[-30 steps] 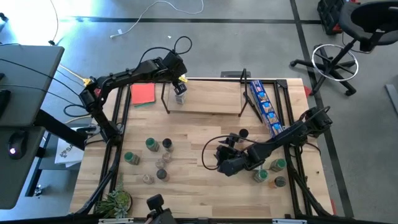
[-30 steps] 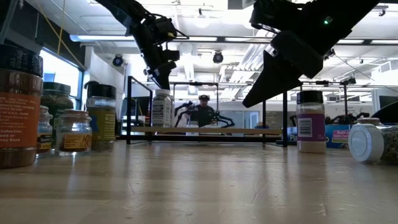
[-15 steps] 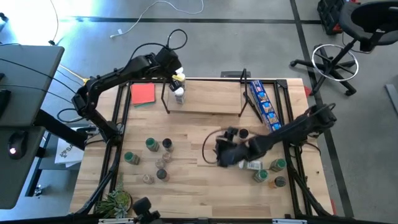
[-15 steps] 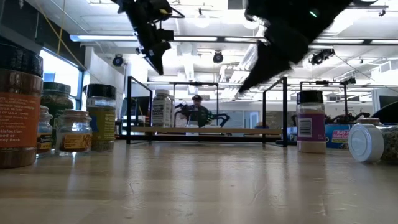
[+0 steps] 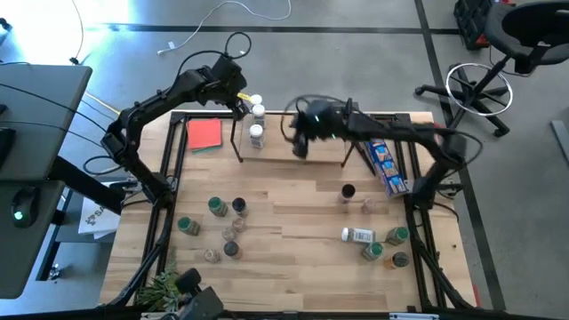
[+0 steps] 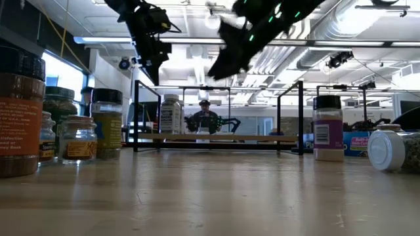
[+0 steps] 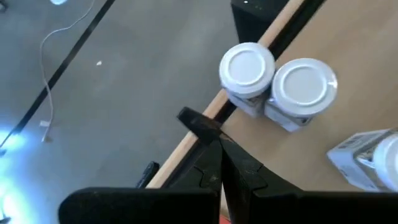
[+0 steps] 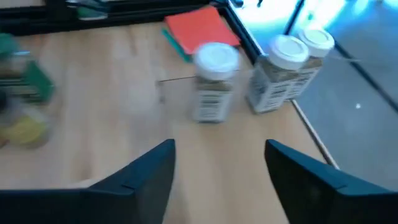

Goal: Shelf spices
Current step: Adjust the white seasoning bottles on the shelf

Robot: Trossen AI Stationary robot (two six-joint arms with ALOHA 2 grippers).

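The left gripper (image 5: 238,100), clenched and empty, hangs beside two jars (image 5: 257,124) on the shelf (image 5: 293,147). The right gripper (image 5: 300,147), released, hovers above the shelf.

The right tool (image 5: 299,142) now hangs over the shelf (image 5: 311,142) at the far side of the surface, no longer low over the near right part, and it carries nothing. A white-lidded jar (image 5: 358,236) it hid before now lies on its side there, and a dark-lidded jar (image 5: 348,191) also shows, apparently uncovered. The left tool (image 5: 242,100), pinched together, pulls back past the shelf's far left corner, clear of the white-lidded jar (image 5: 256,135) standing on the shelf, with another jar (image 5: 258,112) just behind.
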